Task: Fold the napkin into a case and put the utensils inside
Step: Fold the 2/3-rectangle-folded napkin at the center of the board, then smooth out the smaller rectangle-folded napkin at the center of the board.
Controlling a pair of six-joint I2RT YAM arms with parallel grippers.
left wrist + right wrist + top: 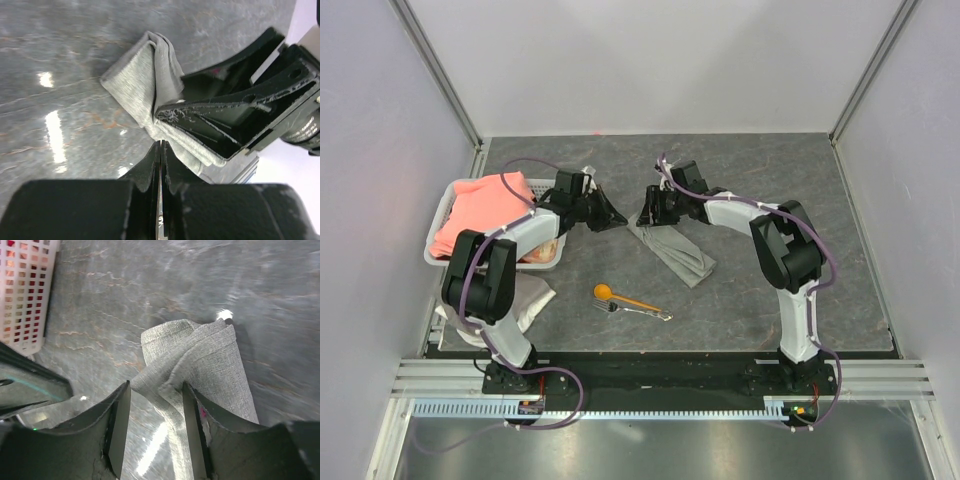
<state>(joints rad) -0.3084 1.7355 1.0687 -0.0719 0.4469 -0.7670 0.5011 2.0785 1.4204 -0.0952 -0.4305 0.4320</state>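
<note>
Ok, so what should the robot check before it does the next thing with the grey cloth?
1. Plain light grey cloth napkin folded into a narrow strip: ok.
2. Right gripper around the cloth: ok, its jaws stand apart with a fold between them.
3. Left gripper pinching the napkin's end: cannot tell. Its jaws are shut right at the cloth's edge.
4. Small orange plastic spoon and slim silvery metal fork easy to reach: ok, side by side on the dark grey table, apart from the napkin.
5. Utensils inside the napkin: not ok, not yet in.
6. Open mouth in the folded napkin: cannot tell.
</note>
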